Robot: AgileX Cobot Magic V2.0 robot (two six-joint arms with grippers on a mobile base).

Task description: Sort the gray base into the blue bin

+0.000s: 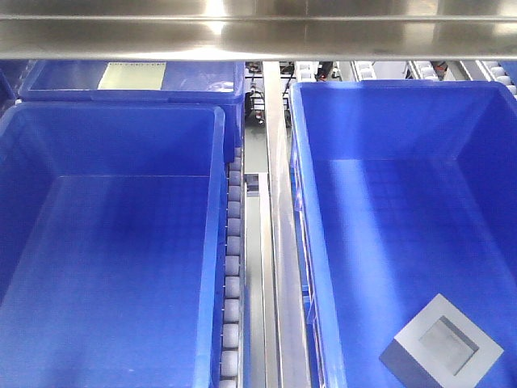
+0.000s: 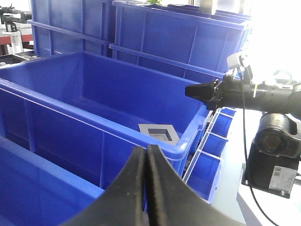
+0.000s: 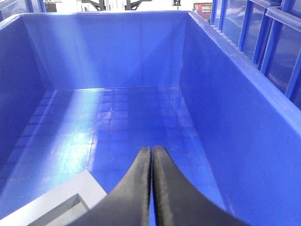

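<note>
The blue bin (image 1: 323,242) already holds the gray base (image 1: 442,349) recess-up near its front corner, and with both the right gripper (image 3: 152,155) and left gripper (image 2: 145,153) pressed together and empty, a careless withdrawal risks clipping the bin's rim.

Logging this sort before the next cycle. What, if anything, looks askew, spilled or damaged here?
Only a small thing: the gray base sits rotated, not square to the walls, in the near corner of the blue bin, recess facing up. No spills or damage show.
</note>
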